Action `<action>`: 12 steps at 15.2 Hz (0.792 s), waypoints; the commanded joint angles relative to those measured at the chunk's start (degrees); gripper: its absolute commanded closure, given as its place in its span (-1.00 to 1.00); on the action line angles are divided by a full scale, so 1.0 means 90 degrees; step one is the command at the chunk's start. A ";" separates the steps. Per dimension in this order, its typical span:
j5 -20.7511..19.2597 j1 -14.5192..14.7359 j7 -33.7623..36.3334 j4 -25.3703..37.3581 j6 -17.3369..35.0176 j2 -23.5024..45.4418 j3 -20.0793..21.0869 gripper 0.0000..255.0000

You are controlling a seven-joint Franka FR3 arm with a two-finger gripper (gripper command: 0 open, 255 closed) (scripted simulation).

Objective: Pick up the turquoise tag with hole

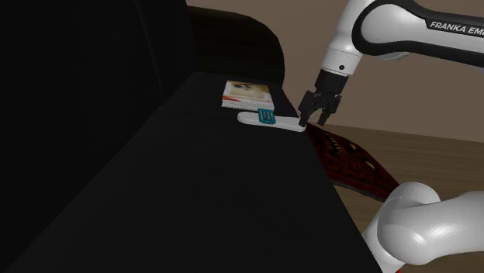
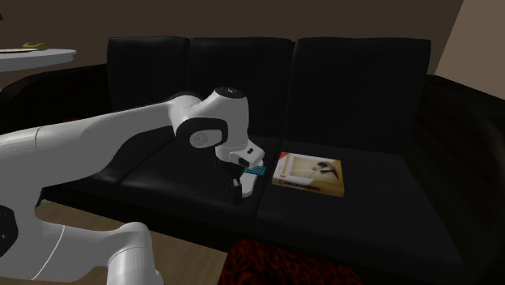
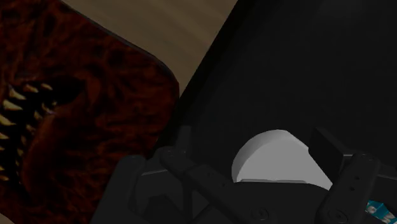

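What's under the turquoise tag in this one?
The turquoise tag lies on a flat white strip, which rests on the black sofa seat. The tag covers the strip's middle, so that part cannot be seen.

A black sofa seat (image 1: pixel 202 194) carries a small turquoise tag (image 1: pixel 267 115), which lies on a flat white strip (image 1: pixel 250 119) near the seat's front edge. Just behind them lies a flat box with a white and red cover (image 1: pixel 248 94). The all-black hand (image 1: pixel 313 119) hangs at the strip's right end, fingers apart, pointing down. Below it, a dark red patterned rug (image 1: pixel 349 161) lies on the brown wooden floor (image 1: pixel 419 143).
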 commanded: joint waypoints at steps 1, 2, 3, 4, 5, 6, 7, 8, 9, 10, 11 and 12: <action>0.0000 0.0000 0.0000 0.0000 0.0000 0.0000 0.0000 -1.00; 0.0051 -0.0029 0.0331 0.0182 0.0010 0.0179 0.0178 -1.00; 0.0094 -0.0067 0.0660 0.0378 0.0016 0.0370 0.0354 -1.00; 0.0125 -0.0108 0.0987 0.0586 0.0017 0.0570 0.0525 -1.00; 0.0144 -0.0154 0.1315 0.0807 0.0011 0.0781 0.0692 -1.00; 0.0151 -0.0198 0.1644 0.1042 -0.0001 0.1001 0.0852 -1.00; 0.0147 -0.0249 0.1973 0.1289 -0.0020 0.1231 0.1010 -1.00; 0.0128 -0.0296 0.2304 0.1550 -0.0047 0.1470 0.1161 -1.00; 0.0098 -0.0346 0.2635 0.1824 -0.0082 0.1718 0.1309 -1.00; 0.0054 -0.0393 0.2969 0.2112 -0.0127 0.1975 0.1451 -1.00; -0.0003 -0.0436 0.3304 0.2416 -0.0182 0.2243 0.1588 -1.00; -0.0071 -0.0482 0.3640 0.2734 -0.0248 0.2521 0.1725 -1.00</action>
